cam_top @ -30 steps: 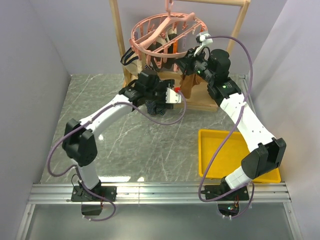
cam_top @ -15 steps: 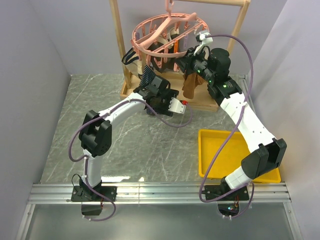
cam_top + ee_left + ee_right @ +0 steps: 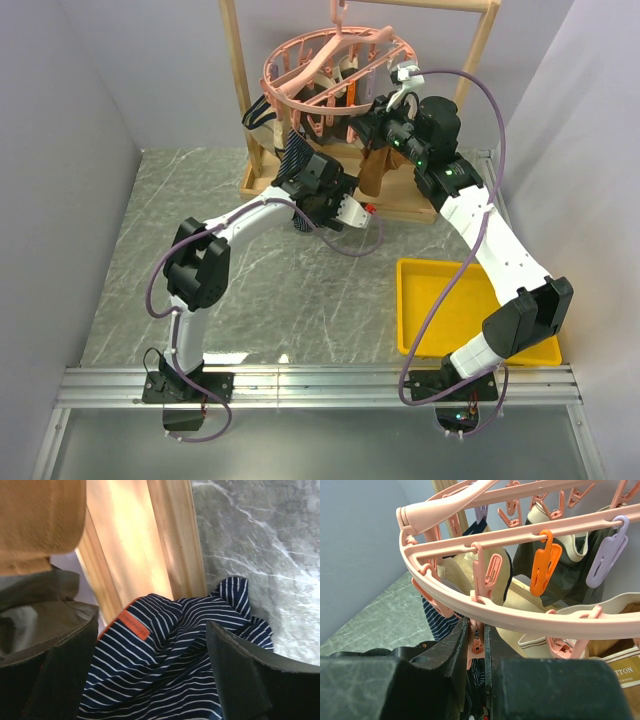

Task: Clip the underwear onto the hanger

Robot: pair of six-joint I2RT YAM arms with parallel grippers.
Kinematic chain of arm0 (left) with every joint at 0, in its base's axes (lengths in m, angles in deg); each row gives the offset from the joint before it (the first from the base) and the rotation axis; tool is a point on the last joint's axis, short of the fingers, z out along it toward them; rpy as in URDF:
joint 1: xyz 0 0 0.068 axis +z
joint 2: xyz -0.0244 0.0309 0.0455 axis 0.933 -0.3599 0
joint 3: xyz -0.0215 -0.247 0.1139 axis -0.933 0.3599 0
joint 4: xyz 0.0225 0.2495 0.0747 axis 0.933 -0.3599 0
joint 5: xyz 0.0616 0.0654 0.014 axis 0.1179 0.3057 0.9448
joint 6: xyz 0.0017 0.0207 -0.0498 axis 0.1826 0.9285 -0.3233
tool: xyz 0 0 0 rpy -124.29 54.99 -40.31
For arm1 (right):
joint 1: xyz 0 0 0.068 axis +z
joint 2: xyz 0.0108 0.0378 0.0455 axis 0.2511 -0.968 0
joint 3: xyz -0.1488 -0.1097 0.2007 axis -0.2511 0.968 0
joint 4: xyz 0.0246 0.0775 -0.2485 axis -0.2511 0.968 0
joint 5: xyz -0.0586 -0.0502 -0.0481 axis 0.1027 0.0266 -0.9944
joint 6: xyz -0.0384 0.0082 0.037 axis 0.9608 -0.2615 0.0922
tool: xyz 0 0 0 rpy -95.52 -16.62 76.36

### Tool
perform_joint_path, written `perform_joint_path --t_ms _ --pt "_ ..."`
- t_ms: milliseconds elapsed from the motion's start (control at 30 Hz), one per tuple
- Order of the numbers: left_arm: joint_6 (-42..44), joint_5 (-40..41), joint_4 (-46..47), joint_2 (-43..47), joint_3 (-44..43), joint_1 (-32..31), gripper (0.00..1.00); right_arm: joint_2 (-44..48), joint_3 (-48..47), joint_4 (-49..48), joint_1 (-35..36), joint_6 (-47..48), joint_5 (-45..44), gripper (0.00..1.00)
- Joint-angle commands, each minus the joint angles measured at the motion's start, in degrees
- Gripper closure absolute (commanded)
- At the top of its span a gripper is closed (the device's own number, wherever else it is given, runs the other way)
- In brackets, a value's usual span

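The pink round hanger [image 3: 300,62] hangs from the wooden rack; its ring [image 3: 520,622] fills the right wrist view. My right gripper [image 3: 372,118] is shut on a pink peg [image 3: 479,645] under the ring's near rim, the jaws [image 3: 476,625] pinching its handles. The navy striped underwear [image 3: 293,152] is below the hanger's left side. My left gripper [image 3: 303,180] is opening wide over the underwear [image 3: 165,665]; the orange patch [image 3: 134,625] shows. Striped cloth [image 3: 436,622] sits just left of the pinched peg.
The wooden rack post [image 3: 236,90] and base [image 3: 400,205] stand right behind the left gripper. Tan and dark garments [image 3: 378,170] hang from other pegs. An orange peg [image 3: 544,570] and a lilac peg [image 3: 607,555] dangle nearby. A yellow tray [image 3: 440,310] lies front right.
The left arm has moved down and a little to the side; it barely moved in the last half second. The right gripper stayed put.
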Motion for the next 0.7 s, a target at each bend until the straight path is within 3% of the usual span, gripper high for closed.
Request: perform_joint_path --t_ms 0,300,667 --pt "2.7 -1.1 2.2 2.0 -2.1 -0.9 0.05 0.7 -2.2 -1.0 0.7 0.9 -0.2 1.0" --pt "2.8 0.7 1.7 0.5 -5.2 -1.8 0.01 0.6 -2.1 -1.1 0.7 0.9 -0.3 1.0" --pt "0.0 5.0 -16.1 -10.3 -21.5 0.5 0.01 1.2 -1.7 -1.3 0.6 1.0 -0.5 1.0"
